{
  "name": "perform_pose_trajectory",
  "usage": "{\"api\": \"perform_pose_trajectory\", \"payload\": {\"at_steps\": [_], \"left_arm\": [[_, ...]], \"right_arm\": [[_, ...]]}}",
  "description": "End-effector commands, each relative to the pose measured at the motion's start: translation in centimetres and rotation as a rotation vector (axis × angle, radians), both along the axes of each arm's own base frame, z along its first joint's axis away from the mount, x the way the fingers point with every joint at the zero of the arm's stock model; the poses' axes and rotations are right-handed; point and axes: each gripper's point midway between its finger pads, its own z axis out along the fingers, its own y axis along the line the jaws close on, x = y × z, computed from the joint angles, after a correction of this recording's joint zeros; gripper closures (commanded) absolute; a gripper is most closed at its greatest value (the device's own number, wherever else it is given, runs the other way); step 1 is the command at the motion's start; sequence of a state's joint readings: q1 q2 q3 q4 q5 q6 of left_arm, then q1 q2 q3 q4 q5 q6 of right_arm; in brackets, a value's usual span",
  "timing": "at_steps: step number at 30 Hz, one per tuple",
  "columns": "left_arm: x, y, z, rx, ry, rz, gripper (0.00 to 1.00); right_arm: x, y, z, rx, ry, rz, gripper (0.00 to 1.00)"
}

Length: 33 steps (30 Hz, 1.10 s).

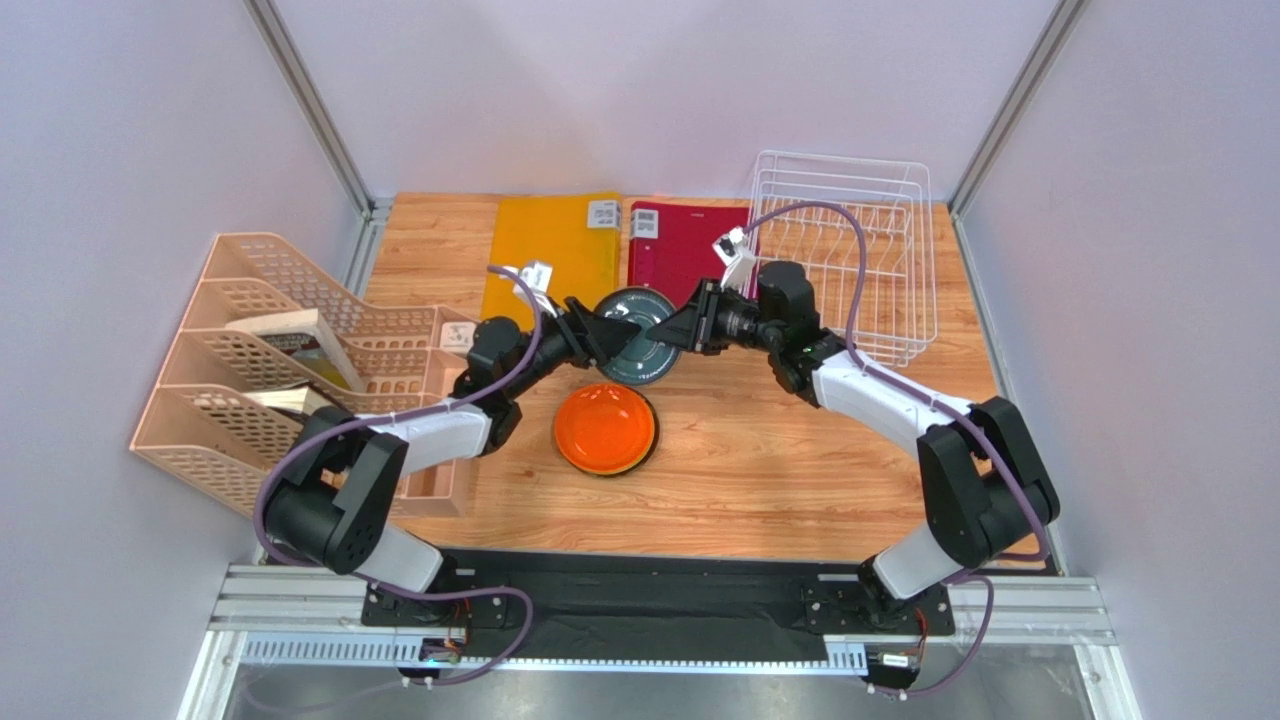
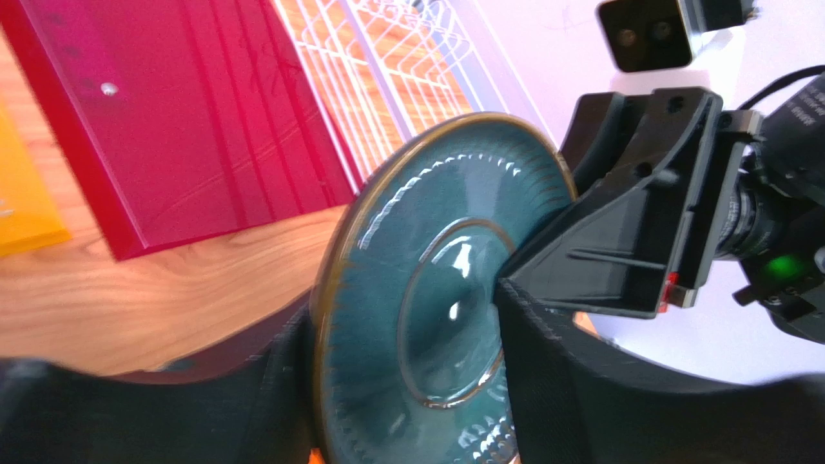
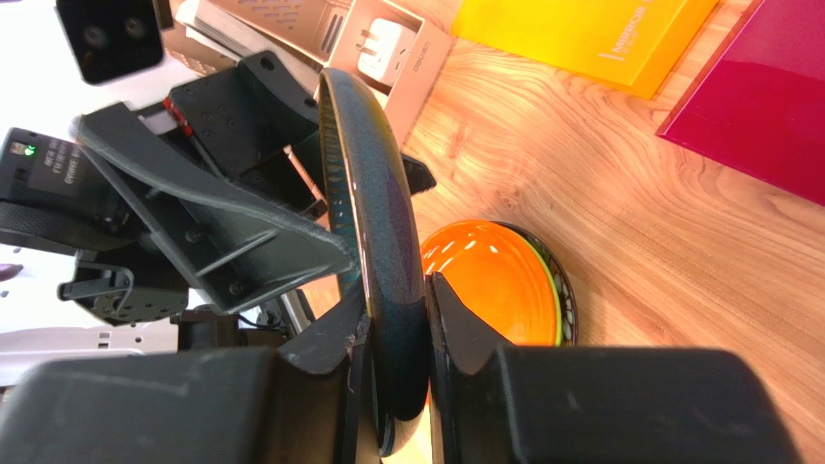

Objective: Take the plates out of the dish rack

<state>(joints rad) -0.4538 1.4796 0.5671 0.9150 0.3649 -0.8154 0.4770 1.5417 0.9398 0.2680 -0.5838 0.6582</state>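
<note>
The dark grey-teal plate (image 1: 631,338) is tilted in the air over the table's middle, with a gripper at each side. My left gripper (image 1: 594,336) is closing on its left rim; in the left wrist view the plate (image 2: 416,300) sits between the fingers of that gripper (image 2: 407,396). My right gripper (image 1: 684,330) is shut on its right rim, with the jaws (image 3: 397,367) tight on the plate's edge (image 3: 373,213). The orange plate (image 1: 604,429) lies on the table below, stacked on the lime green and dark floral plates (image 3: 566,300). The white wire dish rack (image 1: 842,255) stands at the back right with no plates in it.
An orange folder (image 1: 556,248) and a red folder (image 1: 676,248) lie flat at the back. A beige file organiser (image 1: 286,368) holding booklets stands at the left. The rack's wires (image 2: 387,58) show behind the held plate.
</note>
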Motion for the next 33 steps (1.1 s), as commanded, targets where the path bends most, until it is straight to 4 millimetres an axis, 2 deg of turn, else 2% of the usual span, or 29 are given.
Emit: {"api": "perform_pose_trajectory", "payload": {"at_steps": [1,2,5,6,8,9,15,17,18,20,21,23,24,25,26,27,28,29,32,33], "left_arm": [[-0.6,0.1,2.3,-0.062,-0.071,-0.002,0.42],[-0.6,0.2,2.1,-0.062,-0.063,0.003,0.43],[-0.7,0.2,1.7,-0.059,-0.051,0.0,0.63],[-0.8,0.1,1.4,-0.058,-0.042,-0.003,0.75],[-0.7,0.2,1.3,-0.059,-0.034,0.0,0.88],[-0.6,0.1,1.1,-0.059,-0.028,-0.003,1.0],[-0.8,0.1,0.8,-0.048,-0.033,-0.011,1.0],[-0.8,0.3,0.7,-0.045,-0.032,0.002,1.0],[-1.0,0.8,0.5,-0.045,-0.029,0.026,1.0],[-1.1,1.4,0.2,-0.025,-0.032,0.053,1.0],[-1.3,1.9,0.0,-0.001,-0.019,0.073,1.0],[-1.5,2.5,-0.4,0.052,-0.025,0.093,1.0],[-1.8,3.1,-0.6,0.077,-0.017,0.116,1.0],[-1.9,3.6,-0.7,0.094,-0.015,0.135,1.0],[-2.2,4.3,-1.9,0.144,0.016,0.152,1.0],[-2.4,5.1,-1.7,0.159,0.006,0.187,1.0],[-2.7,5.5,-1.9,0.176,0.015,0.199,1.0],[-3.1,6.0,-2.9,0.209,0.041,0.205,1.0],[-4.5,7.2,-3.5,0.238,0.066,0.227,1.0],[-4.7,7.8,-4.5,0.256,0.086,0.249,1.0]], "right_arm": [[2.2,0.0,4.6,0.071,-0.155,-0.034,1.0],[2.3,-0.2,4.6,0.067,-0.158,-0.039,1.0],[2.6,-0.5,4.5,0.064,-0.158,-0.048,1.0],[2.6,-0.5,4.4,0.064,-0.155,-0.048,1.0],[2.6,-0.4,4.5,0.065,-0.158,-0.038,1.0],[2.6,-0.4,4.4,0.065,-0.153,-0.039,1.0],[2.5,-0.2,4.3,0.057,-0.148,-0.016,1.0],[2.8,-0.3,4.0,0.043,-0.146,-0.021,0.87],[2.9,-0.5,3.5,0.023,-0.127,-0.038,0.75],[3.5,-1.0,3.4,-0.01,-0.142,-0.065,0.63],[4.0,-1.6,2.7,-0.048,-0.125,-0.109,0.51],[4.4,-2.5,3.0,-0.092,-0.16,-0.146,0.41],[4.8,-3.2,2.5,-0.135,-0.149,-0.193,0.41],[5.0,-3.8,3.1,-0.153,-0.167,-0.219,0.39],[5.1,-4.4,3.0,-0.181,-0.183,-0.239,0.36],[5.4,-5.1,2.9,-0.215,-0.182,-0.278,0.35],[5.5,-5.7,3.6,-0.223,-0.203,-0.299,0.35],[5.5,-6.2,3.6,-0.236,-0.208,-0.314,0.32],[5.7,-7.3,4.2,-0.263,-0.233,-0.361,0.32],[5.8,-7.6,4.3,-0.269,-0.24,-0.37,0.32]]}}
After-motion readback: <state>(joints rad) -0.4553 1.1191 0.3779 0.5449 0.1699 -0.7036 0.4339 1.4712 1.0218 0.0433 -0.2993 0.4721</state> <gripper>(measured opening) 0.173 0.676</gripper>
